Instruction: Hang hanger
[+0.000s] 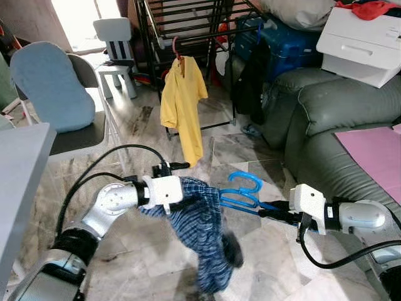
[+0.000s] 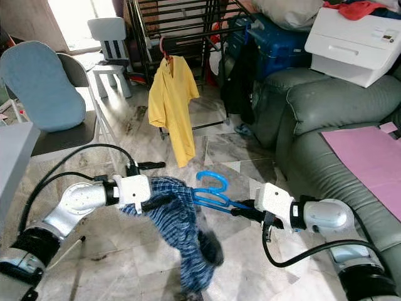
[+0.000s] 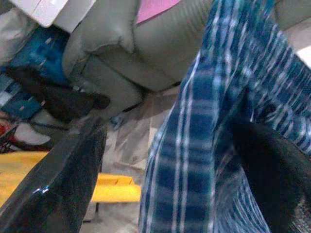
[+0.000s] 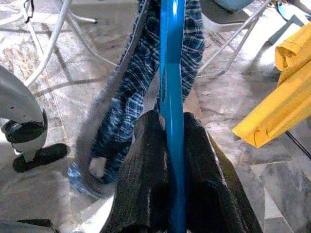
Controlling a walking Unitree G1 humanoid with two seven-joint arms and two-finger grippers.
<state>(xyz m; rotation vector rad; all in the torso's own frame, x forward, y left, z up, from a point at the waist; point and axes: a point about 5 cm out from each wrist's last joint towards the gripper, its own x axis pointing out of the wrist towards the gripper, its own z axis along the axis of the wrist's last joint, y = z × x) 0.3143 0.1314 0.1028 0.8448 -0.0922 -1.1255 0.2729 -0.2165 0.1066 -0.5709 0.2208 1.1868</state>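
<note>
Blue hanger (image 1: pixel 241 191) is clamped in the right pincer (image 4: pixel 171 145), plainly in its wrist view; plaid shirt (image 1: pixel 200 219) is between the left pincer's open fingers; open floor (image 1: pixel 263 263) lies below.

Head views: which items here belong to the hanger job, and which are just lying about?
In the job:
blue hanger, clamped in right gripper
plaid shirt, between left gripper's open fingers
drying rack

Lying about:
yellow shirt, already hung
grey sofa
white box
blue-cushioned chair
</note>
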